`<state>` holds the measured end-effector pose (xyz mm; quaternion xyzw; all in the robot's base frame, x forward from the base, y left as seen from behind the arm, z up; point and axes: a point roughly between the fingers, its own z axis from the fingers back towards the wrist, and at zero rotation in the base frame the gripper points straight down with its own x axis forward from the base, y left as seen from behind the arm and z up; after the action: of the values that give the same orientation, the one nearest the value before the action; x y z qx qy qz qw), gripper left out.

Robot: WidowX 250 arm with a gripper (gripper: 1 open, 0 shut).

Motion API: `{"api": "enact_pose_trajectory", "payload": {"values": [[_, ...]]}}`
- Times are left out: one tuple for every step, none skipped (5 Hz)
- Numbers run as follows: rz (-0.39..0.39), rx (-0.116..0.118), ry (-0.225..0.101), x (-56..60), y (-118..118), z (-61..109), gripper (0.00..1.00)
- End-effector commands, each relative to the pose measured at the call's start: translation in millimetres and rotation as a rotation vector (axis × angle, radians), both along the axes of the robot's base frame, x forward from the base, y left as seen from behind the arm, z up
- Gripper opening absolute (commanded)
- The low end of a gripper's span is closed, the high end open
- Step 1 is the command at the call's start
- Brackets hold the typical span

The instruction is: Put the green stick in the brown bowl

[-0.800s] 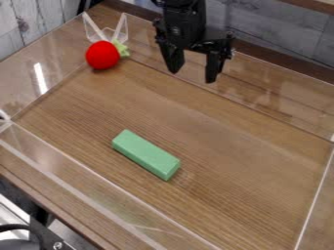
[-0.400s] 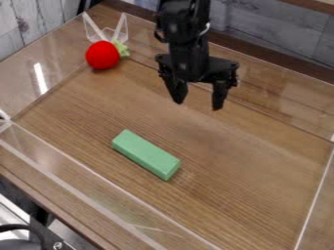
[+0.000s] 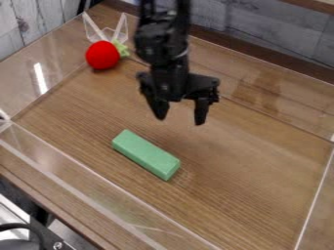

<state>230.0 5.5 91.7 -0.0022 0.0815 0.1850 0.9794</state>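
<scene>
Camera view: nearest, at the bottom left corner, black cables [image 3: 29, 227] beside the tabletop [image 3: 248, 195]. Next, lying flat on the tabletop, the green stick [image 3: 146, 155], slanting from upper left to lower right. Just beyond, above the tabletop, the end effector [image 3: 178, 115], fingers spread well apart, nothing between them, apart from the stick. Farther back, toward the upper left, a red ball [image 3: 102, 55] with pale leaves [image 3: 109, 27].
</scene>
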Motion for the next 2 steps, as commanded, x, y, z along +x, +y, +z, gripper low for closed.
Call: {"api": "enact_pose_trajectory", "payload": {"values": [[0.203,0.013,-0.056,-9.9,25.1,6.8,1.00],[0.341,0.021,-0.044,-17.4,23.6,-3.4,1.00]]}}
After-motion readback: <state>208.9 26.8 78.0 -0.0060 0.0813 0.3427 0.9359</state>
